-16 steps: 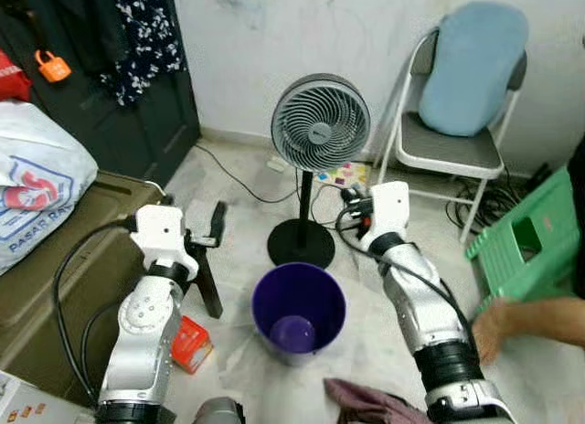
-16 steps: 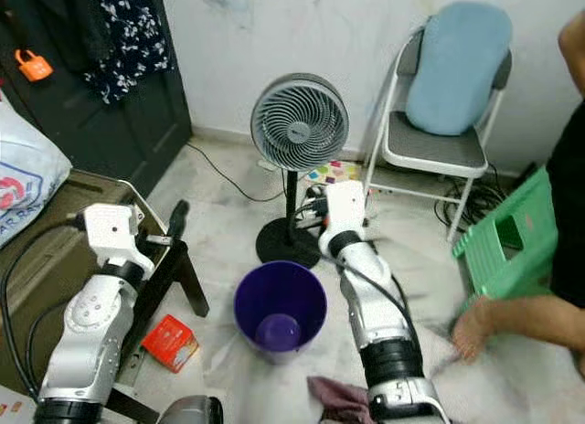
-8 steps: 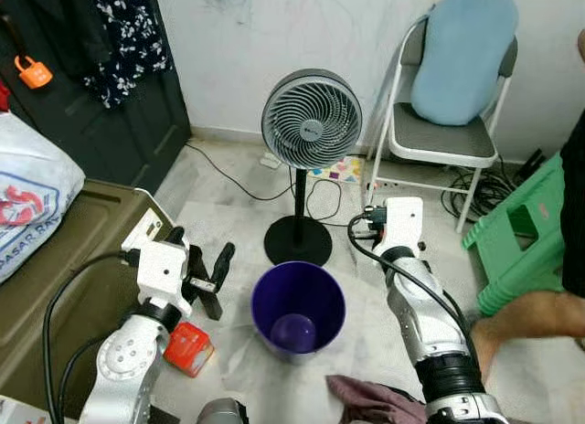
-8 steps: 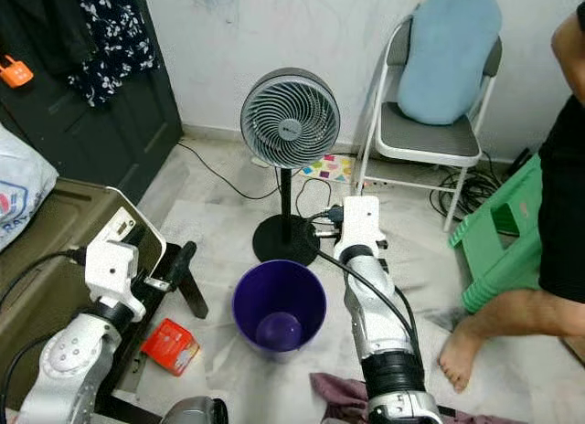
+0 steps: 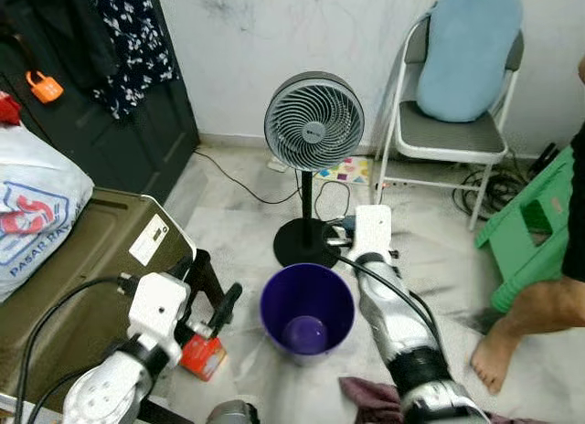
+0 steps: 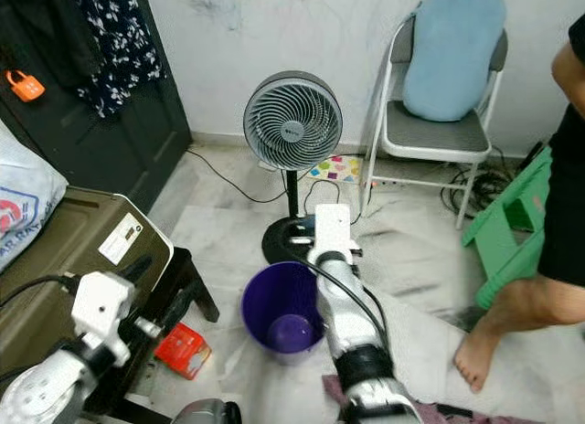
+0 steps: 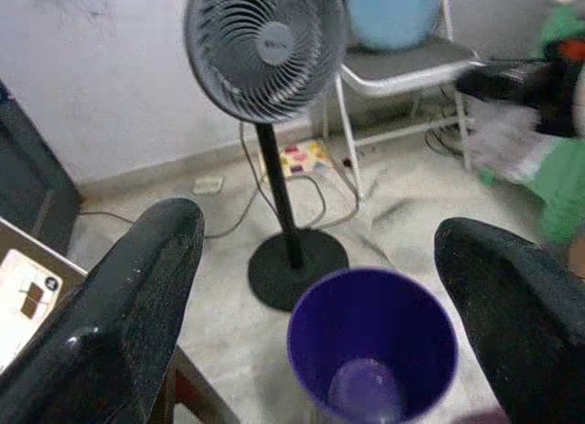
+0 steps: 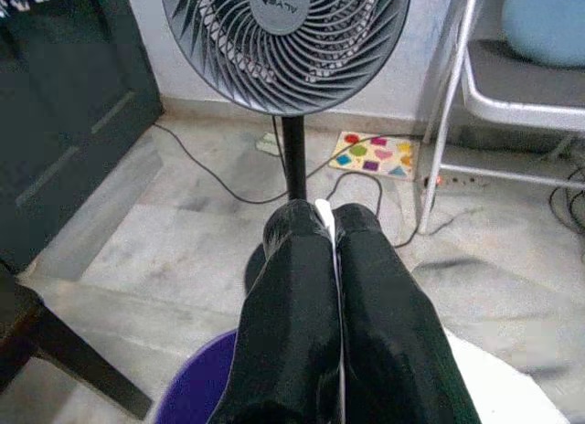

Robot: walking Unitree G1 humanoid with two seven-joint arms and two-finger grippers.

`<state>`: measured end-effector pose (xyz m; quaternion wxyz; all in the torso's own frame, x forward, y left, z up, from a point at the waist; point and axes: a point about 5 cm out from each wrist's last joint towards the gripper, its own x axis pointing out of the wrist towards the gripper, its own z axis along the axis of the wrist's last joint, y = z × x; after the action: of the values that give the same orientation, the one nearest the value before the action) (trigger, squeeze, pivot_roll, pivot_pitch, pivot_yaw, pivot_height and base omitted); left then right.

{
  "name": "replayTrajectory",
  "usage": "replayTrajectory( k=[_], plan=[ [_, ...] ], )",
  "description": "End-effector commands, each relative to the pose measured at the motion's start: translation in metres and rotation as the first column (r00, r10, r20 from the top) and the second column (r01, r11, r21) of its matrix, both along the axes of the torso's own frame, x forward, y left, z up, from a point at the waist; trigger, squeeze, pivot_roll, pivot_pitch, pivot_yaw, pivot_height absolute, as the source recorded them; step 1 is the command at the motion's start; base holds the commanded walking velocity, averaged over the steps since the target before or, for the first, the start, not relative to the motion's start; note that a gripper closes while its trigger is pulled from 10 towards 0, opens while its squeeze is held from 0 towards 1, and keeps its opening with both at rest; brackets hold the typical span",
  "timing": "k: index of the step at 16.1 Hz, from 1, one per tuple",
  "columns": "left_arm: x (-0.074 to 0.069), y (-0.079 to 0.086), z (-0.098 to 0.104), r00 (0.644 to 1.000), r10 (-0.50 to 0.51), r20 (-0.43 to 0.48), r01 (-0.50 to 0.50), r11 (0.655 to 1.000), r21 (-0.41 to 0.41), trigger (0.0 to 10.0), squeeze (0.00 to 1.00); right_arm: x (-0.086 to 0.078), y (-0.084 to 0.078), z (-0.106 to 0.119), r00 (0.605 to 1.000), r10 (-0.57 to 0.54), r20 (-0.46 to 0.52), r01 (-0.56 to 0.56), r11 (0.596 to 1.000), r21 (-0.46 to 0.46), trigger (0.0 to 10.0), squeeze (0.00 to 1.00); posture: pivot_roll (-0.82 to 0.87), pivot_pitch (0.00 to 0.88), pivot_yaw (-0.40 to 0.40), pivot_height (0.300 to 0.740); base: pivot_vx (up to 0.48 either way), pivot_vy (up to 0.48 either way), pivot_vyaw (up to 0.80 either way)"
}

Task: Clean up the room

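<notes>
Lying on the floor nearest to the camera, a crumpled dark red cloth [image 5: 370, 398] is seen just beside the right arm. The left end effector [image 7: 320, 287] is held with its fingers [image 7: 137, 296] spread wide and nothing between them, low on the left near a small red box [image 5: 203, 355] on the floor. A purple bin [image 5: 307, 312] stands upright in the middle of the floor, and only its own bottom can be seen inside. The right end effector [image 8: 334, 287] is held above the far rim of the bin, its fingers pressed together on a thin white object [image 8: 325, 216] whose kind cannot be told. A bare foot of a person [image 5: 494, 355] is seen on the right. Behind the bin a standing fan [image 5: 313, 122] is placed, and further back a folding chair [image 5: 452, 136] with a blue cushion [image 5: 470, 51] stands against the wall.
</notes>
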<state>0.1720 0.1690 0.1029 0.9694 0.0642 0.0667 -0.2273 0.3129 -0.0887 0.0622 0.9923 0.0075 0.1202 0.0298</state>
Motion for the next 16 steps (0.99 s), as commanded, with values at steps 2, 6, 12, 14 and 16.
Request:
replayTrajectory(
  k=[2,6,12,14,16],
  plan=[
    [-0.003,0.001,0.012,1.0,-0.004,0.01,0.004,1.0,0.01,10.0,0.0,0.006,0.021,0.006,1.0,0.01,0.015,-0.011,0.999,0.033,10.0,0.0,0.12,0.012,0.118,0.74,0.0,0.0,0.0],
    [-0.013,0.002,0.018,0.998,0.052,-0.021,-0.052,0.999,0.002,10.0,0.0,0.006,0.043,0.001,0.999,0.036,-0.036,-0.034,0.998,0.053,10.0,0.0,0.13,0.068,0.147,0.74,0.0,0.0,0.0],
    [-0.031,0.001,0.026,0.993,0.09,-0.076,-0.09,0.996,0.004,10.0,0.0,0.003,0.039,-0.01,0.997,0.002,-0.077,-0.002,1.0,-0.004,10.0,0.0,0.15,0.168,0.142,0.74,0.0,0.0,0.0],
    [-0.047,-0.001,0.03,0.988,0.09,-0.126,-0.093,0.995,-0.019,10.0,0.0,0.001,0.044,-0.016,0.992,0.009,-0.122,-0.009,1.0,-0.002,10.0,0.0,0.16,0.214,0.14,0.74,0.0,0.0,0.0],
    [-0.056,0.0,0.031,0.983,0.108,-0.147,-0.109,0.994,0.002,10.0,0.0,0.002,0.046,-0.017,0.991,0.017,-0.136,-0.02,0.999,-0.026,10.0,0.0,0.17,0.235,0.141,0.74,0.0,0.0,0.0]
  ],
)
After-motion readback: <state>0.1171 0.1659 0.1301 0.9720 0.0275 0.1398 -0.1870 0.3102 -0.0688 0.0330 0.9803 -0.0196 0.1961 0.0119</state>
